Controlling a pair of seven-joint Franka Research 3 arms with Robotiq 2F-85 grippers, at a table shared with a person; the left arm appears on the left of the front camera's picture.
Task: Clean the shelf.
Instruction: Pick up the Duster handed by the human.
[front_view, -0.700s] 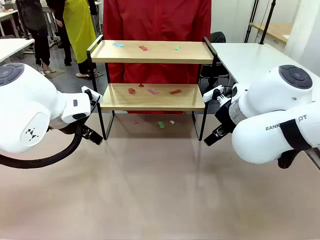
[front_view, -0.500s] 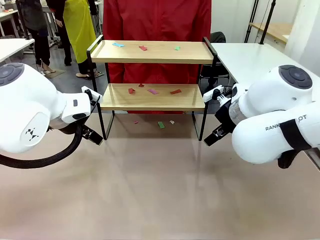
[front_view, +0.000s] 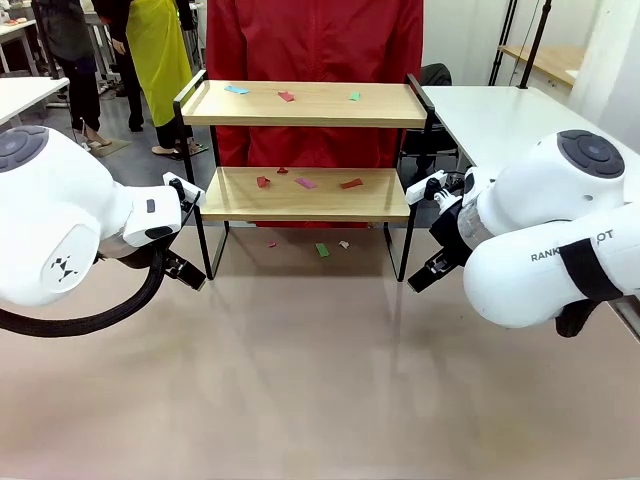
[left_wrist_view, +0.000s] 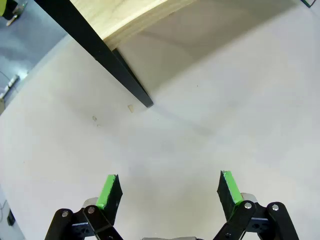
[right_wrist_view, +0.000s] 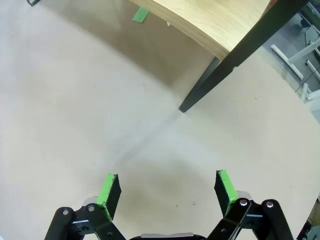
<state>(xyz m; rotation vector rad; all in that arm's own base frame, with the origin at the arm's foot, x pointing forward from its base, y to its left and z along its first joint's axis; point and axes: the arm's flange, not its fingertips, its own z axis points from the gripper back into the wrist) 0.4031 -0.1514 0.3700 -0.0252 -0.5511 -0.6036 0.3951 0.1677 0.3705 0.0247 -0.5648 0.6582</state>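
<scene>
Front view puts the shelf (front_view: 320, 108) in the upper middle of the frame, standing on the table (front_view: 320, 380), with coloured paper scraps (front_view: 305, 183) on both boards (a few more lie on the tabletop beneath it). The left gripper (left_wrist_view: 167, 186) and right gripper (right_wrist_view: 167, 186) hang low beside its left and right sides, jaws spread wide, holding nothing. Cleaning looks not yet begun. The next move likely calls for one arm to rise to a board and pinch a thin, flat scrap.

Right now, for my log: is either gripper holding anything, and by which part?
Nothing is held; the left gripper and right gripper are both open and empty.
</scene>
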